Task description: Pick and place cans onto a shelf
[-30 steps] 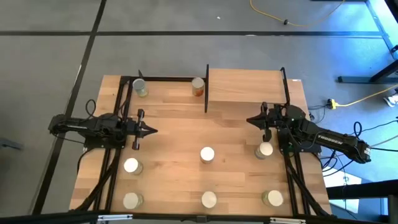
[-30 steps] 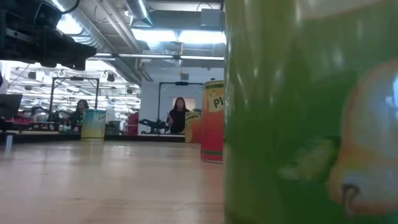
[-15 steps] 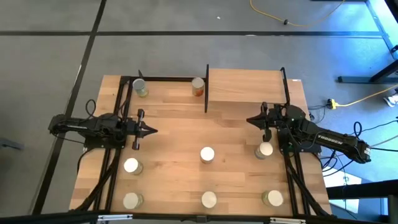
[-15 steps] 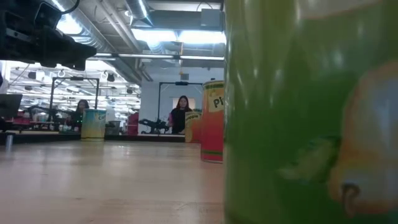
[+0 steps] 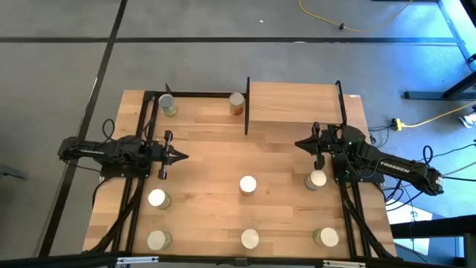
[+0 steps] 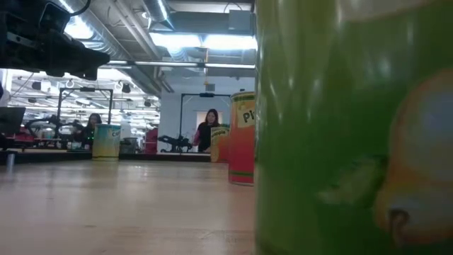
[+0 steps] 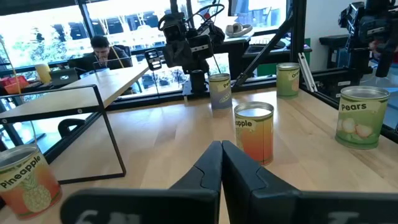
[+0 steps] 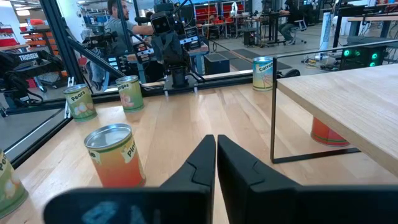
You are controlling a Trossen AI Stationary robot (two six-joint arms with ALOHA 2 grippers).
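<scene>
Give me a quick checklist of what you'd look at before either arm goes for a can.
1. Left hand empty, fingers together: ok.
2. Right hand empty, fingers together: ok.
3. Hands opened for a grab: not ok, both shut.
4. Cans upright on the table, such as the middle can: ok.
5. Room on the shelf top: ok, bare.
6. Cans already on the shelf top: not ok; the orange-red can stands at table level.

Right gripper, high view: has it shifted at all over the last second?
No. The right gripper sits in the same spot beside the shelf, with the can just below it in view, exactly as in the earlier pictures.
</scene>
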